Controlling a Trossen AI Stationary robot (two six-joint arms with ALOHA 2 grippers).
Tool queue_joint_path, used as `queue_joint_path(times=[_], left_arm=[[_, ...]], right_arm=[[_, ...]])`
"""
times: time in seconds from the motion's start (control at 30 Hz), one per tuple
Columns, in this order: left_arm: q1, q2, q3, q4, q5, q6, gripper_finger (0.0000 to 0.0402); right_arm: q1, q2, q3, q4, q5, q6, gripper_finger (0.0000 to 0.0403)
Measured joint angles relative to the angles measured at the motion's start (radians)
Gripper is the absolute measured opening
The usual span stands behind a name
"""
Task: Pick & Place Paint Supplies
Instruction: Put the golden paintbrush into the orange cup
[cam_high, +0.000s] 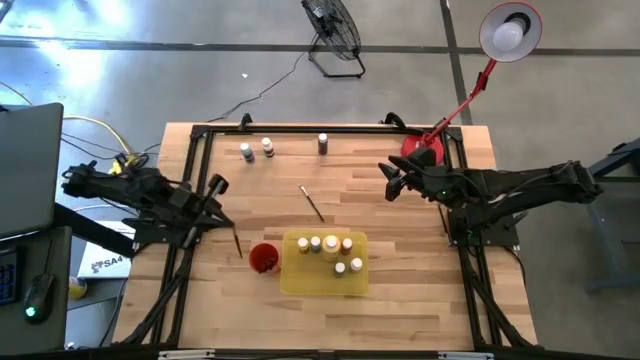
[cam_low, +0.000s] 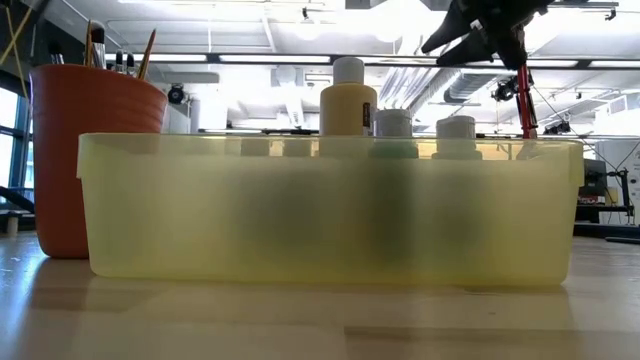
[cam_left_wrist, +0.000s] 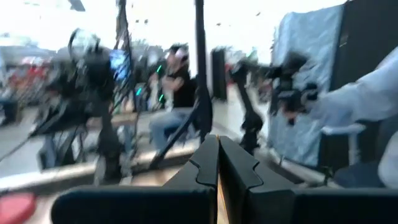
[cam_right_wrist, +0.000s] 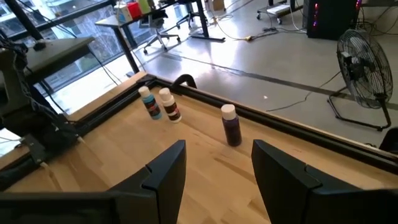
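Note:
Several paint bottles (cam_high: 330, 250) stand in the flat yellow tray (cam_high: 300, 280) near the table's front; the tallest, yellowish one (cam_low: 348, 100) rises above the tray wall (cam_low: 200, 210). Three more bottles (cam_right_wrist: 149, 102) (cam_right_wrist: 169, 104) (cam_right_wrist: 231, 124) stand near the far edge. One thin dark paintbrush (cam_high: 312, 203) lies flat mid-table, and others (cam_low: 120, 55) stick out of the red cup (cam_high: 264, 258). My right gripper (cam_right_wrist: 214, 168) hovers open, right of centre, well short of the dark bottle. My left gripper (cam_left_wrist: 217, 165) is shut on a thin paintbrush, raised at the table's left (cam_high: 215, 186).
A black frame (cam_high: 320, 128) runs round the tabletop. A red lamp (cam_high: 425, 150) stands at the far right corner. The held paintbrush shows just left of the cup. Bare wood lies between the tray and the far bottles. People sit beyond the table (cam_left_wrist: 177, 81).

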Motion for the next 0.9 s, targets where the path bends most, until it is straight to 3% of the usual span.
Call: queue_joint_path(times=[0.23, 0.57, 0.9], left_arm=[[-0.005, 0.076, -0.031, 0.034, -0.089, -0.002, 0.0], [-0.005, 0.228, -0.03, 0.153, -0.092, -0.002, 0.0], [-0.005, 0.375, -0.03, 0.14, -0.093, 0.024, 0.0]], right_arm=[[0.0, 0.008, 0.0, 0.043, 0.0, -0.001, 0.0174], [0.0, 0.006, 0.0, 0.058, -0.006, -0.003, 0.0174], [0.0, 0.006, 0.0, 0.058, -0.007, -0.004, 0.0174]])
